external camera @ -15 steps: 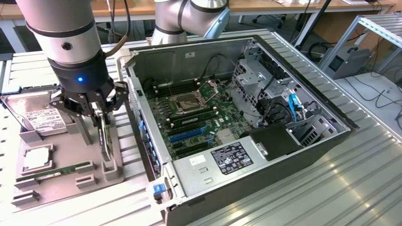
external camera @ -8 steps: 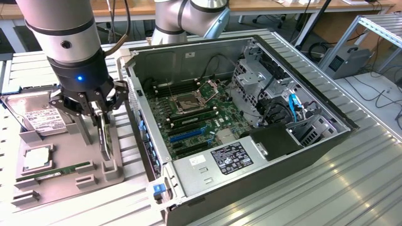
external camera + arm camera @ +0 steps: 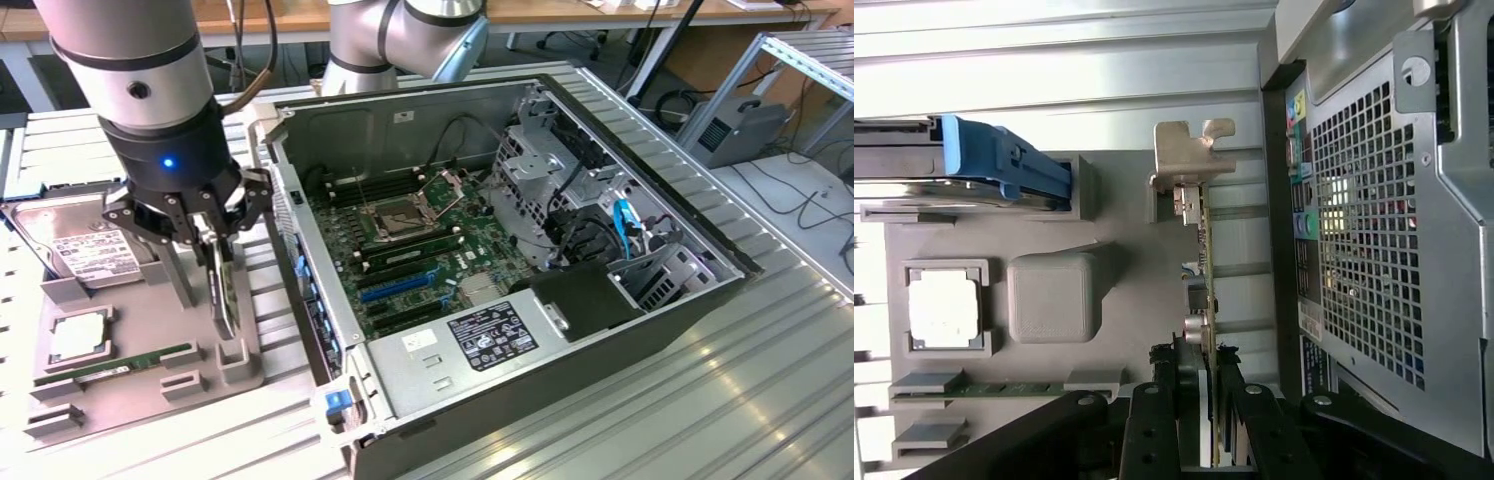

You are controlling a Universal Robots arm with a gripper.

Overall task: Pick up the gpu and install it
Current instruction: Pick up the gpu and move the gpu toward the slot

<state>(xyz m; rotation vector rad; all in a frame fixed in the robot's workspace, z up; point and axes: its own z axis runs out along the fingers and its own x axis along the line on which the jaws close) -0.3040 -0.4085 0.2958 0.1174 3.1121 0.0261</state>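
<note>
The gpu (image 3: pixel 224 292) stands on edge over the grey parts tray (image 3: pixel 134 400), just outside the open computer case's (image 3: pixel 587 300) rear wall. In the wrist view the gpu (image 3: pixel 1202 250) is edge-on, a thin green board with its silver end bracket (image 3: pixel 1189 160) at the far end. My gripper (image 3: pixel 214 250) hangs straight down over it, and its black fingers (image 3: pixel 1154 425) press on both faces of the card. I cannot tell whether the card's lower edge still rests in the tray's holder block (image 3: pixel 238 360).
The tray also holds a silver hard drive (image 3: pixel 87 250), a CPU (image 3: pixel 78 335) and a RAM stick (image 3: pixel 114 368). Inside the case lie the motherboard (image 3: pixel 414 255), the drive cage (image 3: pixel 547 180) and the power supply (image 3: pixel 481 340). The case's perforated rear panel (image 3: pixel 1374 250) is close beside the card.
</note>
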